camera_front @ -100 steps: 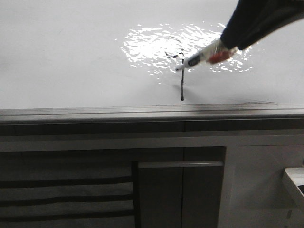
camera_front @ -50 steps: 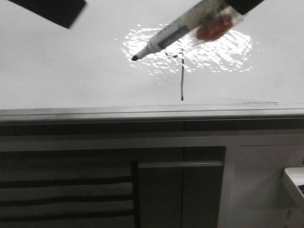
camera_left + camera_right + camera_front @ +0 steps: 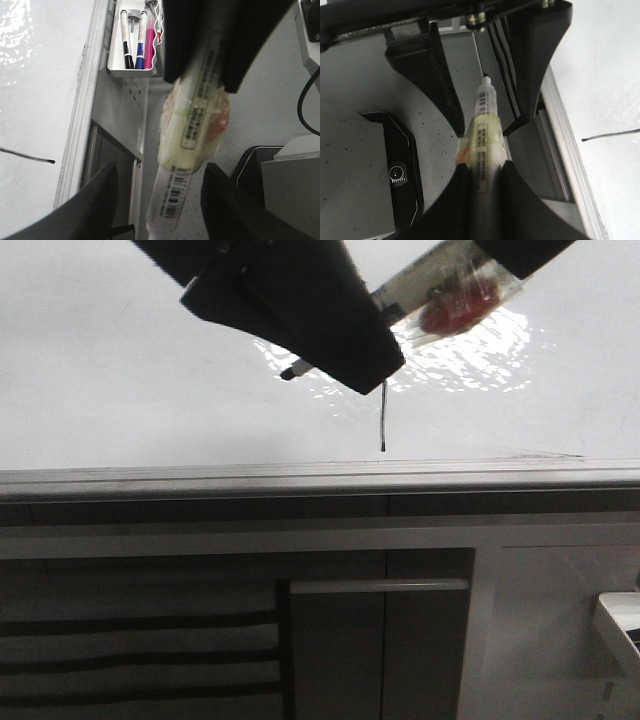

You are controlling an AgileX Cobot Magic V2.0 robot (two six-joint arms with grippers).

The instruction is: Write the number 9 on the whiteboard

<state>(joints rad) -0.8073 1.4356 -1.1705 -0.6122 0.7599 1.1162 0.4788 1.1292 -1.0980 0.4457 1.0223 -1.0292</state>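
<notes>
The whiteboard (image 3: pixel 120 370) is glossy white with a glare patch. Only the straight black tail of the number 9 (image 3: pixel 383 420) shows in the front view; my left gripper (image 3: pixel 300 310) hides its loop. The tail also shows in the left wrist view (image 3: pixel 27 155) and the right wrist view (image 3: pixel 610 134). My right gripper (image 3: pixel 482 200) is shut on a white marker (image 3: pixel 485 125), held off the board with its black tip (image 3: pixel 290 371) pointing left. My left gripper (image 3: pixel 160 210) is open, its fingers (image 3: pixel 97 200) on either side of the marker (image 3: pixel 192 125) and apart from it.
A grey metal rail (image 3: pixel 320 480) edges the board, with grey cabinet fronts and a handle (image 3: pixel 380 586) below. A small tray of spare markers (image 3: pixel 134 40) hangs beside the board. A black device (image 3: pixel 395 170) lies on the floor.
The marker lifted off the board and its tip swung up and left. My left gripper came in from the upper left and now straddles the marker, covering the 9's loop.
</notes>
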